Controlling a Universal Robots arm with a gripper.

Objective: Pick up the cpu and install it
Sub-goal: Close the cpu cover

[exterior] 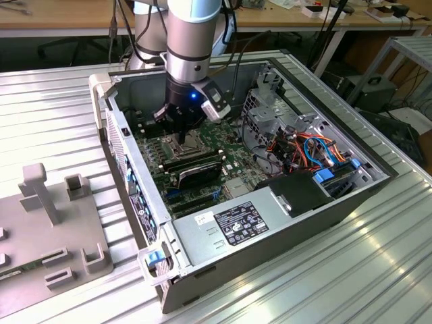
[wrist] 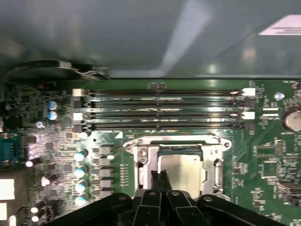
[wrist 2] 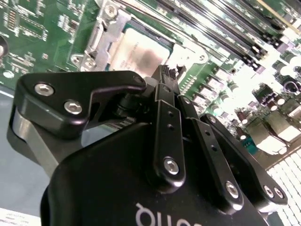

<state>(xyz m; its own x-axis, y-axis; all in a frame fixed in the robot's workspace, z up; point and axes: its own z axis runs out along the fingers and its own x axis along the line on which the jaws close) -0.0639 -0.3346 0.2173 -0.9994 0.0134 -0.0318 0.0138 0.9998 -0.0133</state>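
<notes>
**First wrist view: fingers pinched shut right over the cpu**

So here's where I'm at. My gripper (wrist: pixel 159 175) is clenched, and in the second wrist view the two black fingertips (wrist 2: pixel 162 79) are pressed against each other with nothing between them. I'm not holding anything.

The cpu (wrist: pixel 182 168) is lying flat in its socket with the dull silver top facing up, directly under my fingertips. I honestly can't tell if the tips are touching it or just hovering a hair above. The metal socket frame (wrist: pixel 216 165) sits around it. Past the socket, on the side away from my fingers, four long memory slots (wrist: pixel 164 110) run side by side across the green motherboard (wrist: pixel 263 155).

In the exterior view, I'm reaching straight down into the open computer case (exterior: pixel 378 183). Reading that view as a clock face with my gripper at the centre:

- The power supply (exterior: pixel 236 226) is at about 5 o'clock, against the case's near wall.
- The bundle of orange and blue cables (exterior: pixel 312 147) is at 3 o'clock.
- A grey fixture plate (exterior: pixel 40 233) sits outside the case at roughly 8 o'clock, on the ribbed metal table (exterior: pixel 54 88).
</notes>
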